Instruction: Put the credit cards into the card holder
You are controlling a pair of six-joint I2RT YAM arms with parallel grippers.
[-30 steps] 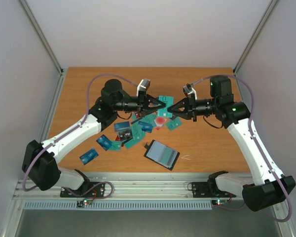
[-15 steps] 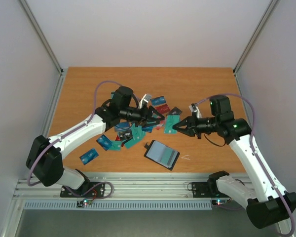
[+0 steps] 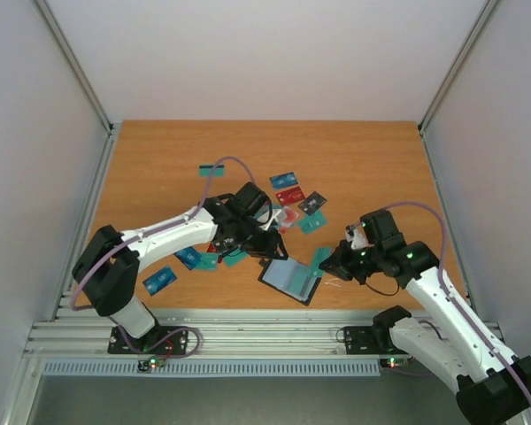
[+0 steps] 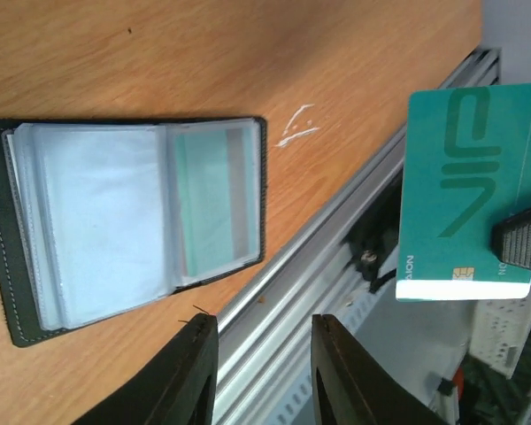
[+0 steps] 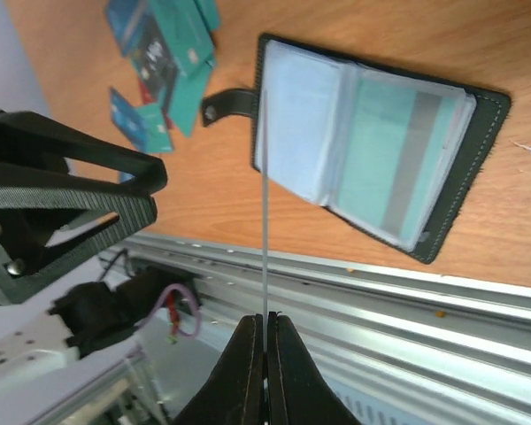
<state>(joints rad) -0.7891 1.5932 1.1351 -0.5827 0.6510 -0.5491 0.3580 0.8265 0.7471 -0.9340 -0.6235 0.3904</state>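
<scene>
cards (image 3: 289,196) scattered beyond holder (image 3: 292,277), rail (image 3: 274,320) just beside

Looking at a black card holder (image 3: 290,278) lying open and flat near the wooden table's (image 3: 372,159) front edge, clear sleeves facing up, one carrying a tucked-in card (image 4: 214,199) in teal. Seeing teal, blue, red and dark grey credit cards (image 3: 289,196) lying scattered, some overlapping, behind and left of it. Noting one loose teal card (image 4: 460,204) being pinched in the air just beside the holder's right end.

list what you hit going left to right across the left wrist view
card holder, lying open → white scuff mark → teal card, held up on the far right
</scene>
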